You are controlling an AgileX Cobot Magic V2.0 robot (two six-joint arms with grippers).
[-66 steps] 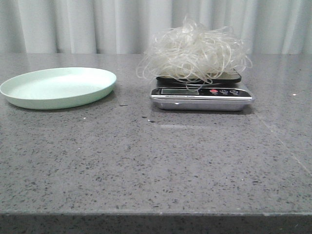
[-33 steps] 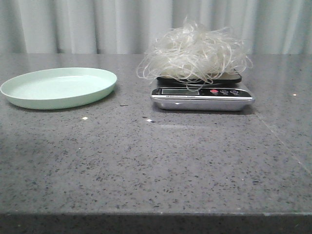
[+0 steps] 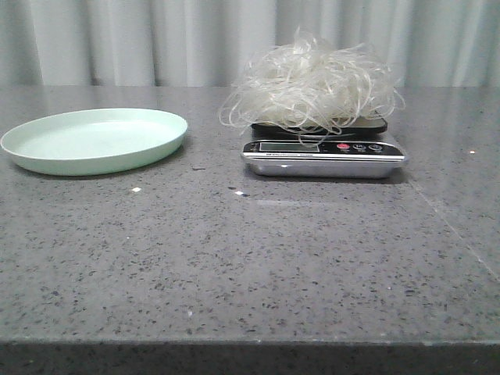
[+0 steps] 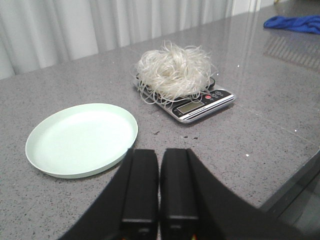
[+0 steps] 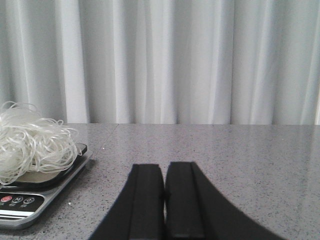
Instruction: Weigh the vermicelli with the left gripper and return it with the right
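Observation:
The vermicelli, a fluffy tangle of whitish glassy strands, lies on the small kitchen scale at the back middle of the table. It also shows in the left wrist view and the right wrist view. The pale green plate stands empty at the left, also in the left wrist view. My left gripper is shut and empty, well back from the plate and scale. My right gripper is shut and empty, off to the right of the scale. Neither arm shows in the front view.
The grey speckled table has a white curtain behind it. A blue cloth lies far off at the table's right end. The table's front edge shows near my left gripper.

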